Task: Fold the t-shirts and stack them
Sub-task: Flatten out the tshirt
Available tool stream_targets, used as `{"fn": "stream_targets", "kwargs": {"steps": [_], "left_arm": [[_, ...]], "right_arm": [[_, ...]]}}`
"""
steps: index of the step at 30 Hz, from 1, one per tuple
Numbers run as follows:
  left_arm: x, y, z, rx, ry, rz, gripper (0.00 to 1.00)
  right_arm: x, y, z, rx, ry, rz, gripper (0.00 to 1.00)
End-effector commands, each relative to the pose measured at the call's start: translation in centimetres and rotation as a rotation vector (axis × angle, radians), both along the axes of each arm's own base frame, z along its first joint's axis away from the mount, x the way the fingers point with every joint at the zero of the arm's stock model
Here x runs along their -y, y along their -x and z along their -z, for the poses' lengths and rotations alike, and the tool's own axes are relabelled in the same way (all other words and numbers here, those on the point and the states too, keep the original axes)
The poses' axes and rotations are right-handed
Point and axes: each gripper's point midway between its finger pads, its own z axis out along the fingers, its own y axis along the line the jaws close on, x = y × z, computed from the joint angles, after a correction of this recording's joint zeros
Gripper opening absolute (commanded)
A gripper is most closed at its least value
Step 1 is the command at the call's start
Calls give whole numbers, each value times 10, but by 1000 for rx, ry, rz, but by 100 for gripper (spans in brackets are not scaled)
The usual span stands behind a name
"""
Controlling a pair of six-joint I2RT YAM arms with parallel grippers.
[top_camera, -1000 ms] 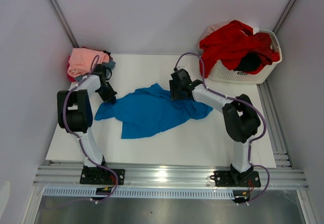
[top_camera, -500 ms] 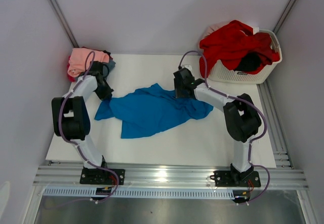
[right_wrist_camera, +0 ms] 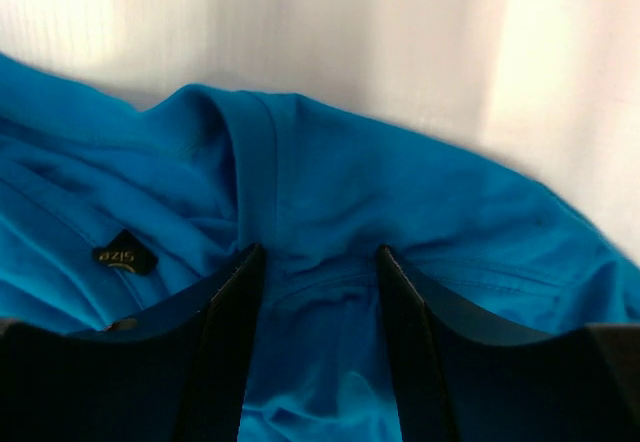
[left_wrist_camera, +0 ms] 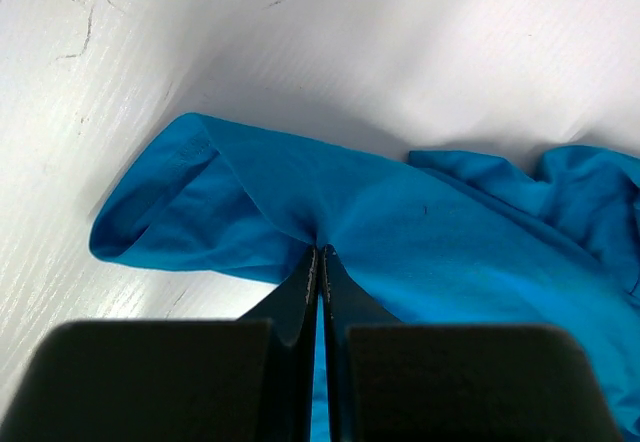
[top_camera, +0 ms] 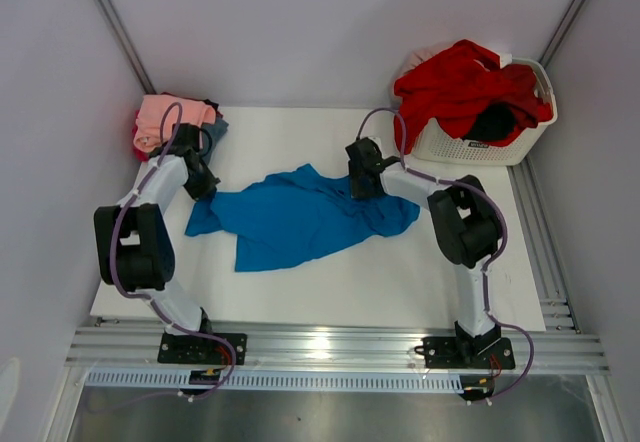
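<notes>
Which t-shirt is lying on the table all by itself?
The bright blue t-shirt, crumpled mid-table. The red t-shirt sits in the white basket; the pink t-shirt lies stacked in the corner.

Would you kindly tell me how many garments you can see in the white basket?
3: a red garment heaped over the top of the basket, a black one tucked under it at the near side, and a pale pink one behind it at the back left. More may be hidden beneath.

White table (top_camera: 300, 292), plain pale walls (top_camera: 320, 22), aluminium rail frame (top_camera: 330, 347), bright even light.
</notes>
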Motion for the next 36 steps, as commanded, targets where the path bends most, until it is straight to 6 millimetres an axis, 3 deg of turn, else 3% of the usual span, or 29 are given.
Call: {"fn": "stream_targets", "kwargs": {"steps": [1, 4, 7, 8, 10, 11, 12, 13, 17, 20, 24, 27, 29, 32, 36], "left_arm": [[-6, 0, -16, 54, -13, -31, 1], [-5, 2, -15, 56, -10, -29, 1], [-6, 1, -17, 60, -11, -29, 0], [-5, 2, -17, 64, -10, -27, 1], [-5, 2, -19, 69, -12, -26, 1], [-6, 2, -21, 75, -16, -26, 1], [-7, 2, -24, 84, -20, -28, 1], [-7, 2, -26, 88, -24, -26, 1], [-7, 2, -42, 128, -26, -28, 1], [-8, 5, -58, 164, -33, -31, 0], [-9, 13, -79, 214, -43, -42, 1], [-10, 20, -96, 257, -51, -49, 0], [-9, 28, -105, 285, -53, -51, 0], [-6, 40, -109, 300, -60, -49, 0], [-5, 58, -110, 300, -100, -58, 0]], "right_arm": [[-15, -4, 2, 1, -43, -8, 53], [-23, -6, -2, 14, -60, -23, 52], [-28, -6, -2, 17, -65, -42, 45], [-30, -5, 0, 12, -64, -48, 31], [-30, -3, 4, 3, -51, -50, 19], [-28, -3, 6, 0, -44, -48, 7], [-27, -3, 5, 6, -35, -42, 0], [-26, -2, 4, 10, -24, -42, 0], [-22, -8, -34, 108, 23, -47, 0], [-9, -13, -62, 175, 90, -15, 0], [19, -14, -124, 303, 145, 41, 0], [49, -12, -155, 363, 197, 107, 0], [66, -6, -186, 418, 175, 153, 0], [89, 8, -208, 457, 153, 199, 0], [111, 35, -209, 446, 174, 239, 0]]}}
